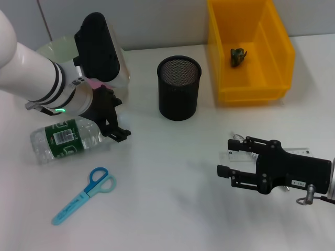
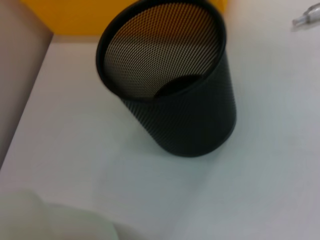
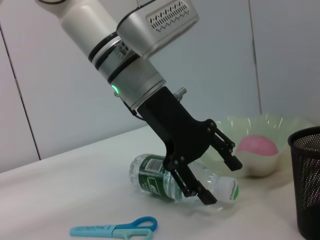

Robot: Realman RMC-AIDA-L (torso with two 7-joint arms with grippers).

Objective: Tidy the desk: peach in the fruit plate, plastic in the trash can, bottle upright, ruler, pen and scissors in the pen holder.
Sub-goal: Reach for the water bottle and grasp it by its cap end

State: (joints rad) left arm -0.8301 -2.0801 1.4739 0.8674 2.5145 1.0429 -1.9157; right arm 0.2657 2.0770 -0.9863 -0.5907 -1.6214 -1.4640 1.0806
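Observation:
A clear water bottle [image 1: 63,138] with a green label lies on its side at the left. My left gripper [image 1: 116,117] is open, its jaws straddling the bottle's cap end; this shows in the right wrist view [image 3: 221,181] over the bottle [image 3: 165,180]. Blue scissors [image 1: 84,196] lie flat in front of the bottle. The pink peach [image 3: 257,146] sits in the pale green fruit plate [image 3: 280,125]. The black mesh pen holder [image 1: 179,88] stands mid-table. My right gripper [image 1: 226,157] is open and empty, low over a clear ruler [image 1: 301,151]. Crumpled plastic lies in the yellow bin [image 1: 277,57].
The pen holder [image 2: 170,85] fills the left wrist view, with a pen tip [image 2: 305,17] at the edge. A small clear item [image 1: 237,137] lies by the right gripper's fingers. The yellow bin stands at the back right, the plate [image 1: 52,49] at the back left.

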